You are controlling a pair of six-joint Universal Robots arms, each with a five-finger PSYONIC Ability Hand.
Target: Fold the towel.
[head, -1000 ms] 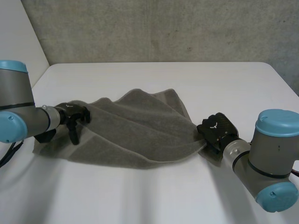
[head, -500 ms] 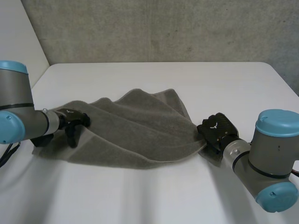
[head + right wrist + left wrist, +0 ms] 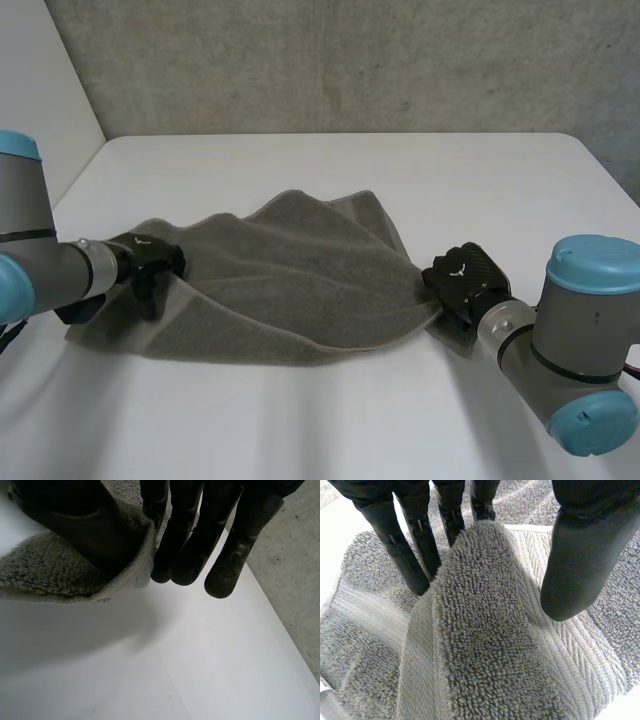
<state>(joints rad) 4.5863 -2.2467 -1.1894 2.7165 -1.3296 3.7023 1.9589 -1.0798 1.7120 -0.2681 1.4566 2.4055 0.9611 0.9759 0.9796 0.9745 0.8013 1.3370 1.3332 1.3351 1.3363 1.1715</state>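
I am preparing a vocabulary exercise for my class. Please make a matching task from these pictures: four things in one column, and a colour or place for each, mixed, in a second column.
1 towel
2 left hand
3 right hand
4 table

a white, under everything
b pinches the towel's end on the robot's right
c grey, rumpled, lying between both hands
d holds a ridge of towel at its left end

Pairs: 1-c, 2-d, 3-b, 4-a
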